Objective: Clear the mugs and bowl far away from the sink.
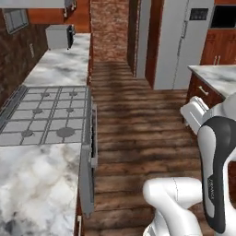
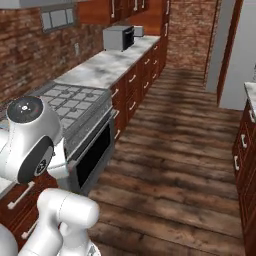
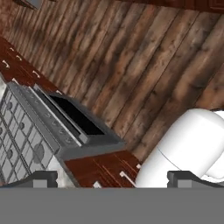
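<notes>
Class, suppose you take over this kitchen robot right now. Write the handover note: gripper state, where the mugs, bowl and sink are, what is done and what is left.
Gripper: open, holding nothing, pointing down at the wooden floor beside the oven front.
Job's things: no mug, bowl or sink can be placed from these pictures. Ahead on the left are the gas stove, marble counter and a microwave at the far end; the fridge stands across the aisle.
Done: nothing that can be confirmed.
Left: find the sink, then move the mugs and the bowl well away from it.
</notes>
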